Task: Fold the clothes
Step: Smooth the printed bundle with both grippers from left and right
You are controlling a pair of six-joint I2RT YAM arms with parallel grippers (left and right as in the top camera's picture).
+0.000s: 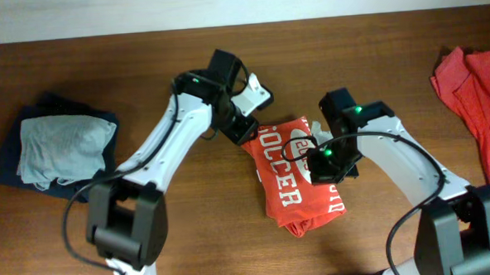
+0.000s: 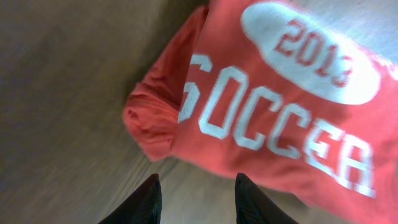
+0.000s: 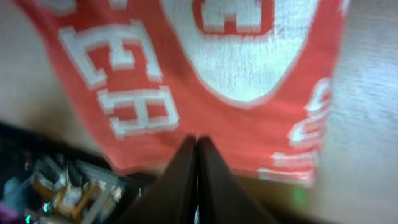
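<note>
Two hands are at work on the folded T-shirt [image 1: 297,185] in the middle of the desk [image 1: 142,51], its "SOCCER" print turned up. The left hand [image 1: 245,131] is set at the shirt's 11 o'clock corner, the right hand [image 1: 325,169] over its 3 o'clock edge. A second T-shirt [image 1: 473,86], orange-red too, is seen crumpled at the desk's 3 o'clock edge, and a folded navy and grey pile [image 1: 63,149] lies at 9 o'clock.

The step in hand is judged to be squaring up the fold. For it to be done well, the bunched corner should be pressed flat first. Every layer should then be taken at the edge, so that the fold is not dragged apart.

From the left wrist, what is hidden overhead is made plain. That hand's fingers [image 2: 149,202] are held apart with nothing between them, over bare desk just beside the shirt's edge. From the right wrist, the other fingers [image 3: 183,180] are shown pressed together, tips at the hem. Whether cloth is pinched there cannot be told. Only overhead is the whole outline given, lumpy towards 6 o'clock.
</note>
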